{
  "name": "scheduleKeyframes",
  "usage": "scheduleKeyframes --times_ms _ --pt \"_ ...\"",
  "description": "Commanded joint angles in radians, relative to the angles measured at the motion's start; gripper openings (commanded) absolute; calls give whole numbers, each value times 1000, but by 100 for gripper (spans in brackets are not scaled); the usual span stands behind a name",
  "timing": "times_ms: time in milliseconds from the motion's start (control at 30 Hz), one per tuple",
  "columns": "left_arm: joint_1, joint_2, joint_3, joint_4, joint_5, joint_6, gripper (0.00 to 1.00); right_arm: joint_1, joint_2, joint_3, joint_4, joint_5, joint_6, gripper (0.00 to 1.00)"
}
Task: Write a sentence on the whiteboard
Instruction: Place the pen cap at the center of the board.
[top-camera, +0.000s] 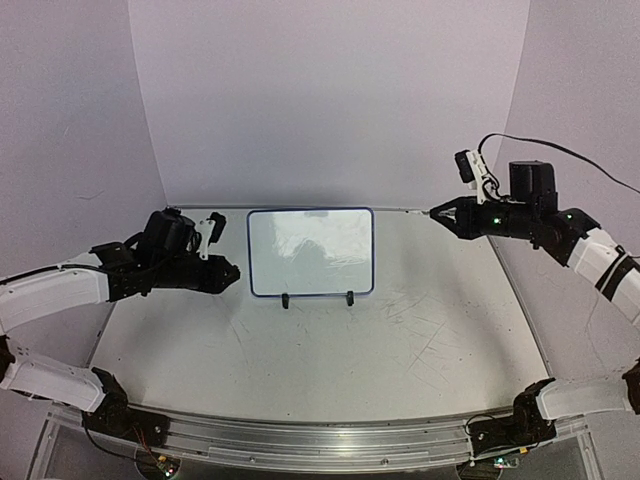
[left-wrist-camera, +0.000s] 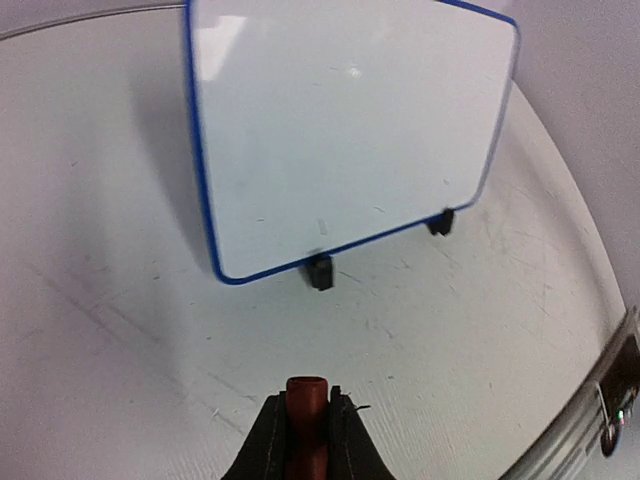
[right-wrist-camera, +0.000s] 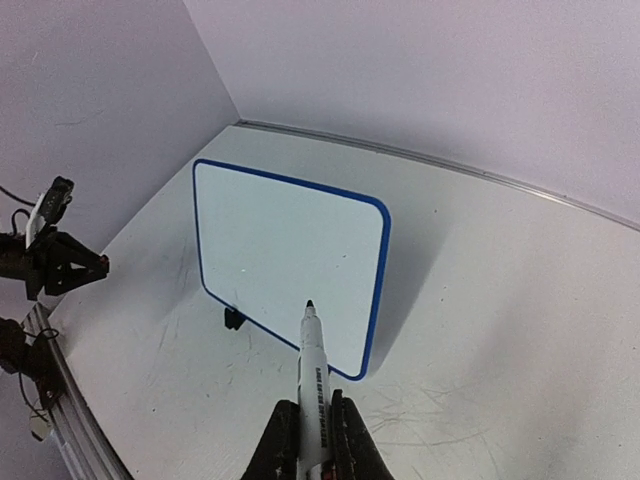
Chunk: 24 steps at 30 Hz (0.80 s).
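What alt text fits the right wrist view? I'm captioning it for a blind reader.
The right gripper holds an uncapped white marker, its dark tip pointing toward a blank whiteboard. The blue-framed board stands upright on a scuffed white table, with part of the left arm showing at the far left edge.

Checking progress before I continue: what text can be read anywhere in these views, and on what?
The whiteboard: blank, no writing yet.
The marker in the right gripper: dark print along its barrel, too blurred to read.
The red cylinder in the left gripper: no marking visible.
Nothing else legible.
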Motion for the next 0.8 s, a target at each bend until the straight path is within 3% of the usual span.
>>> scheduleKeyframes --times_ms 0,200,500,767 --pt "3 -47 -80 -46 -315 -256 0 2 -45 10 117 125 -8 0" --pt "3 124 -119 -50 -471 -289 1 2 -55 12 183 102 3 0" --pt "3 325 -108 -40 -489 -304 3 2 -93 -44 201 112 14 0" --pt "1 391 -124 -28 -493 -312 6 2 -93 -55 206 98 21 0"
